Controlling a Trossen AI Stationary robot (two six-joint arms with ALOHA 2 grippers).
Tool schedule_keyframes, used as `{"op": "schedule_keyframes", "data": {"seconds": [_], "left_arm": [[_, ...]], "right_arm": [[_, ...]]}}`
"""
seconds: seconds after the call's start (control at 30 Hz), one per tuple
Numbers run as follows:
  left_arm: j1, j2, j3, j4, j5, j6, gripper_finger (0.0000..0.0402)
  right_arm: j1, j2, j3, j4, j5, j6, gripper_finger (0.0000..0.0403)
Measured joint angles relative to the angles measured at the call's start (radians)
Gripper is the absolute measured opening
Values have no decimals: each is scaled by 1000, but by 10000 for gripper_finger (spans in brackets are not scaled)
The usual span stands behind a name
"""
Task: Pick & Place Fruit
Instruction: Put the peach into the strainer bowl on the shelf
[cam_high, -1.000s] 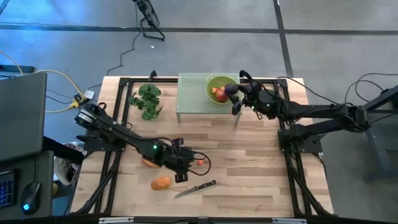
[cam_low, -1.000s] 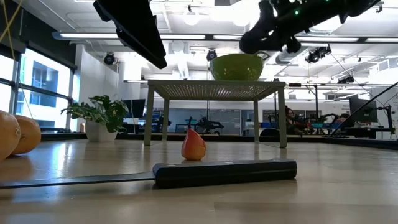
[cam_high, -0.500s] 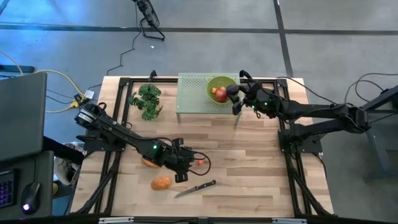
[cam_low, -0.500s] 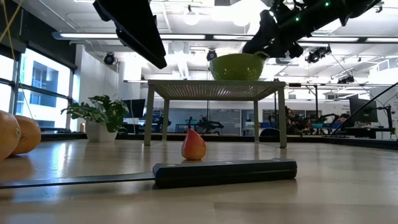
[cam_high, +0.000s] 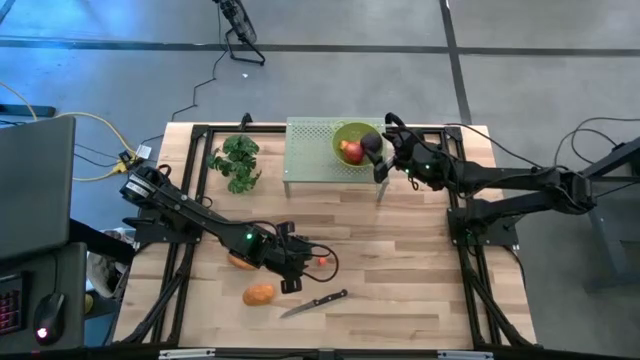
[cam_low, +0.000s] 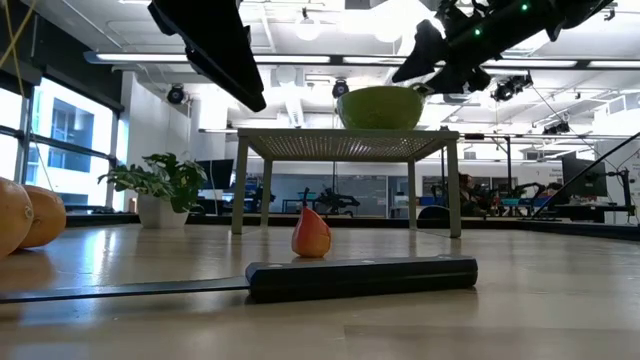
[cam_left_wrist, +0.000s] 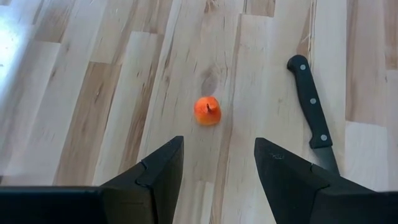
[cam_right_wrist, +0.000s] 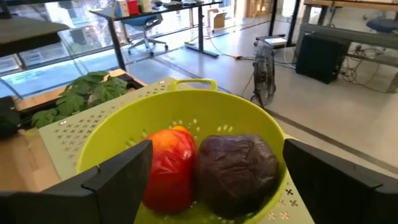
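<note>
A green colander (cam_right_wrist: 186, 102) stands on a green perforated stand (cam_high: 310, 150) at the table's far edge. In it a red round fruit (cam_right_wrist: 171, 165) and a dark purple fruit (cam_right_wrist: 239, 174) lie side by side. My right gripper (cam_right_wrist: 217, 149) hovers open at the colander's rim, one finger on each side of the fruits, touching neither. My left gripper (cam_left_wrist: 217, 168) hangs open above the table's near middle, with a tiny orange-red fruit (cam_left_wrist: 207, 111) on the wood just ahead of it. Two orange ovals (cam_high: 258, 294) lie left of it.
A black-handled knife (cam_high: 315, 303) lies on the wood near the front edge, in front of the tiny fruit. A green leafy bunch (cam_high: 237, 162) sits at the far left. The stand's legs (cam_low: 413, 190) rise from the table at the back.
My right gripper has opened over the colander and let go of the dark purple fruit, which now lies in the colander beside the red one. Its fingers have tipped up a little.
</note>
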Motion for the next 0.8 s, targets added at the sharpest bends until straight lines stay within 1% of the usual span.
{"op": "schedule_keyframes", "data": {"seconds": [0.2,0.33,0.53,0.7,0.8], "left_arm": [[0,0,0,-24,5,-1,191],[0,0,0,-52,43,-9,191],[0,0,0,-57,81,-3,191],[0,1,0,-56,81,3,191],[0,16,0,-47,76,45,191]], "right_arm": [[10,-7,0,29,-1,-43,361],[42,-34,0,34,-1,-71,361],[133,-91,0,21,-2,-81,361],[223,-146,0,-63,-1,-73,362],[284,-167,0,-121,-1,-71,362]]}}
